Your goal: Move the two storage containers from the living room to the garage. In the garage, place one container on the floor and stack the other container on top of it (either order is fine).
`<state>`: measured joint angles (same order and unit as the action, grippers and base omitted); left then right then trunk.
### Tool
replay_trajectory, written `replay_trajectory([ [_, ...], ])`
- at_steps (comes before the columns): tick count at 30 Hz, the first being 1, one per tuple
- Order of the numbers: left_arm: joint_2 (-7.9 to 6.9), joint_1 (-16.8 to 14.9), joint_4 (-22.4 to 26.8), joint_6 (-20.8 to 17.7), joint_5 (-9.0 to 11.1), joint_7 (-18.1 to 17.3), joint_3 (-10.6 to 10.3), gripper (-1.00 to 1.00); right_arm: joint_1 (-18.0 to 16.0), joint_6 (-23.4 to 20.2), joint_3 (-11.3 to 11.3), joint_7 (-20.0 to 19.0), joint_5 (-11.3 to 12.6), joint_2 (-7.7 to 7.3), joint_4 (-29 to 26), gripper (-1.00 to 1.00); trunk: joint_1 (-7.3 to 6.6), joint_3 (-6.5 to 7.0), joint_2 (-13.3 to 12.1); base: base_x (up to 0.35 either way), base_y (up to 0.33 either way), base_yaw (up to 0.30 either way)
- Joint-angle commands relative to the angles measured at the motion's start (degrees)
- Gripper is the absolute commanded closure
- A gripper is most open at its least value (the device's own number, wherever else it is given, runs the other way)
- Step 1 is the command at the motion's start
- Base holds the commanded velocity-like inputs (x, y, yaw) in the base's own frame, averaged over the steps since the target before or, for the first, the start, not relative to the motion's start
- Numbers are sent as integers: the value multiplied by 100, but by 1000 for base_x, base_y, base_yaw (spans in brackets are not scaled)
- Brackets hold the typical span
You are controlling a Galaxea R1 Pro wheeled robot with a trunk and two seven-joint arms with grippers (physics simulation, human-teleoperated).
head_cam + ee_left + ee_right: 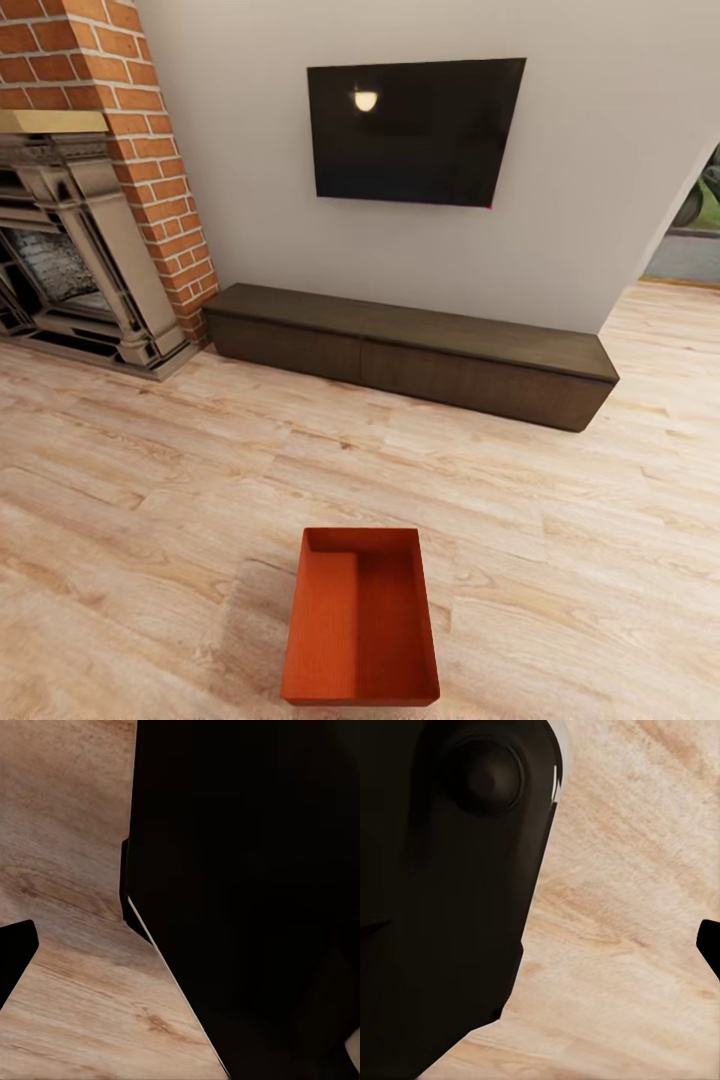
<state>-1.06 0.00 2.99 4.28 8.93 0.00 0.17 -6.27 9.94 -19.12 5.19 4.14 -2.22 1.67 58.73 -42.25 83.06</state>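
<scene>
One container: an orange-red storage container (pixel 360 620) sits on the wood plank floor (pixel 560 560) in the near middle of the head view, open top up, its long side running from near to far.
Container detail: its walls are finely ribbed, its inside looks bare, and a shadow covers part of its right inner half.
Room: living room with light wood planks across the whole floor.
Far wall: white wall (pixel 600 150) carrying a black flat TV (pixel 415 130); a small lamp glow reflects in the screen's upper part.
Bench: long dark low bench (pixel 420 350) against the foot of the wall, below the TV, well apart from the container.
Fireplace: red-brick fireplace (pixel 110 180) at far left, with a grey stone surround, its right edge near the bench's left end.
Opening: at far right, past the wall's end, a gap shows greenery and a grey surface.
Left wrist view: dark robot body parts over wood planks (pixel 67 945); I cannot tell whether the left fingers are released or clenched.
Right wrist view: a rounded black robot part beside wood planks (pixel 622 945); the state of the right fingers cannot be told either.
</scene>
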Motion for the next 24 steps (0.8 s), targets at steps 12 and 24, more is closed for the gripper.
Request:
replay_trajectory([
  [12, 0, 0, 1, 12, 38, 0, -3, -100, -6, 34, -48, 8, 43, -1, 18, -100, 0, -114, 2, 0, 0, 0],
  [24, 0, 0, 0, 12, 38, 0, -1, -100, -6, 34, -48, 9, 43, -2, 18, -100, 0, -225, 2, 0, 0, 0],
])
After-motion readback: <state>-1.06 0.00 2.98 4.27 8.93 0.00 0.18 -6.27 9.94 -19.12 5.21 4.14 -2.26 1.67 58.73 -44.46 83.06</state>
